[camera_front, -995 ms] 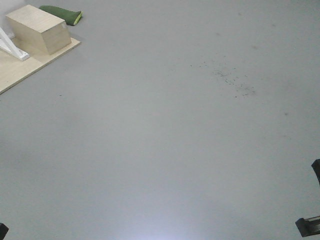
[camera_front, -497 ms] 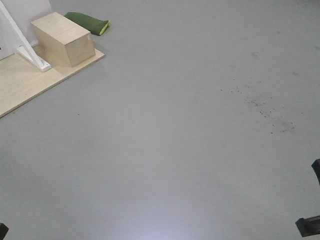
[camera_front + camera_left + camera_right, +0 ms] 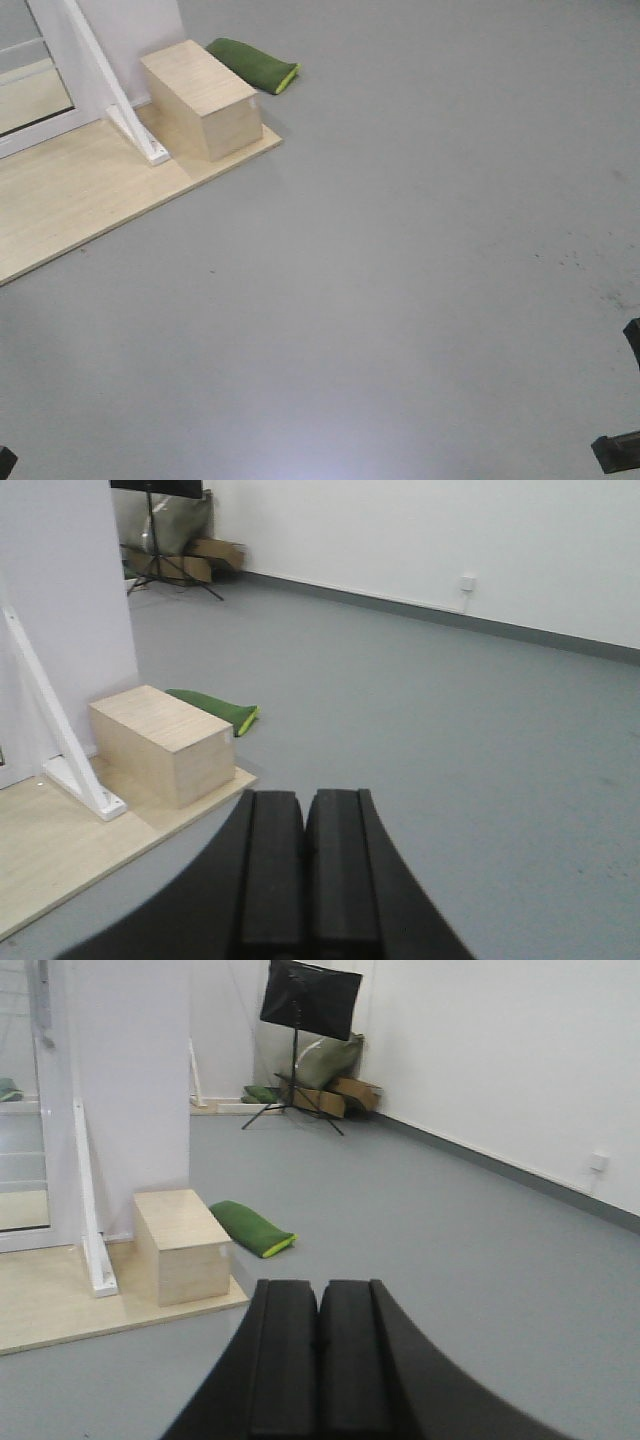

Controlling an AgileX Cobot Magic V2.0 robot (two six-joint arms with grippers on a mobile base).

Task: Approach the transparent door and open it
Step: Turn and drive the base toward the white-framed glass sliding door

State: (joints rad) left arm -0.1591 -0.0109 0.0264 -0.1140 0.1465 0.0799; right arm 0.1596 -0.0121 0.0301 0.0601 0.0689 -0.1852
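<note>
Left fingers (image 3: 272, 870) and right fingers (image 3: 285, 1360) pressed together, empty; the transparent door (image 3: 22, 1170) at ten o'clock looks stiff, breakable glass, best pulled by what may be its handle (image 3: 41, 995)

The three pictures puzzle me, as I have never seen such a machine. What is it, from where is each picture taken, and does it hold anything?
It is a robot with two arms on a mobile base. One camera on its body looks forward and down at the grey floor. The other two sit on the wrists, so each shows its own black jaws at the bottom; both pairs are shut and hold nothing. On the floor lies a wooden platform carrying a wooden box and a white frame. A green cushion lies beside the box. In the right wrist view, the glass panel with white bars at the left is probably the door to open.
</note>
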